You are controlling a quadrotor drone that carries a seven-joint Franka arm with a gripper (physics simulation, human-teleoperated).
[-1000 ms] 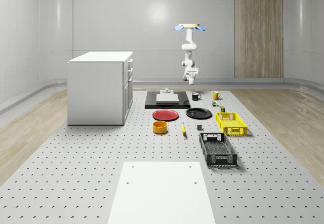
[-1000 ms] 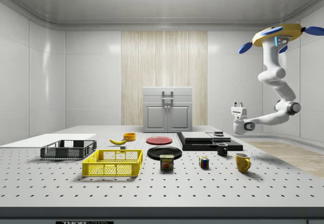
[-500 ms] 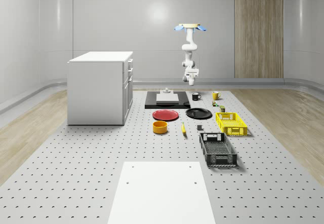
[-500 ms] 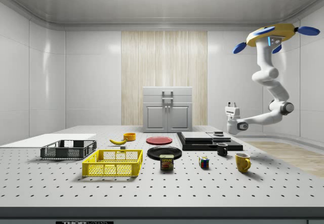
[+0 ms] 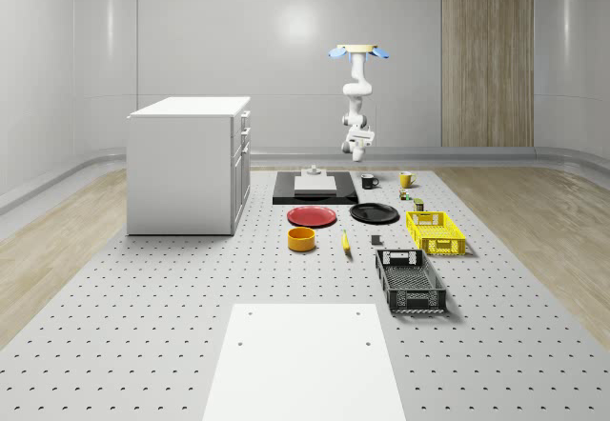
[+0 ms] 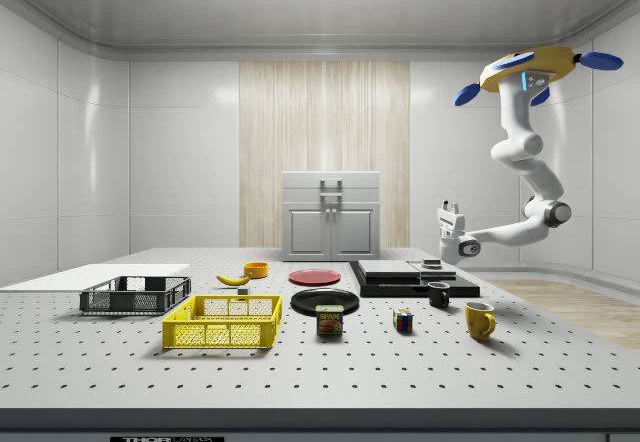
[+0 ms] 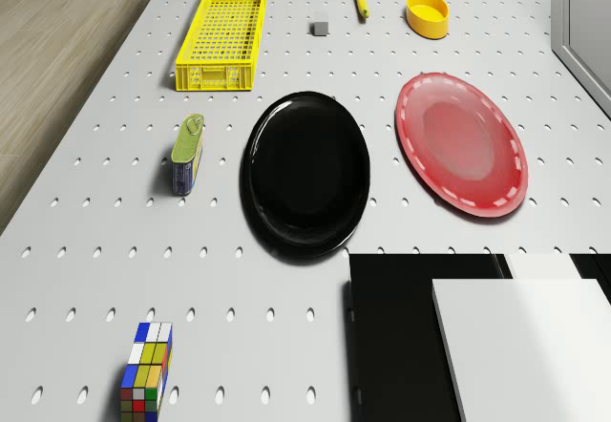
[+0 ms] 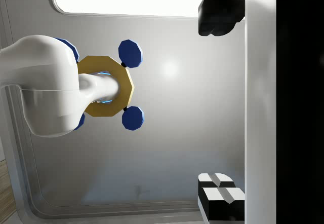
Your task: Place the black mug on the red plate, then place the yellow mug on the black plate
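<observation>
The claw (image 6: 448, 209) points upward at the end of the white arm (image 6: 520, 184), and in the wrist view its two short fingers stand wide apart with nothing between them. The side view shows the drone (image 6: 528, 66) hovering high near the room's far corner, above the end of the worktop (image 6: 300, 362) toward that view's right. From it the arm drops, bends at an elbow, then reaches level toward the view's left, with the wrist turned up. The whole-scene view sets the same drone (image 5: 358, 52) over the far edge of the worktop, with the claw (image 5: 360, 145) hanging in the air above and behind the black mug (image 5: 368, 181). The wrist view looks up past two dark fingertips (image 8: 220, 11) to the drone's yellow body and blue rotors under a ceiling light. The drone view looks down on the black plate (image 7: 305, 172) and the red plate (image 7: 462, 155) lying side by side, close but apart, both bare. In the side view the black mug (image 6: 439, 295) stands upright on the worktop well below the claw, just in front of a black slab (image 6: 412, 280). The yellow mug (image 6: 479, 320) stands upright nearer the camera, toward the view's right of the black mug and apart from it.
</observation>
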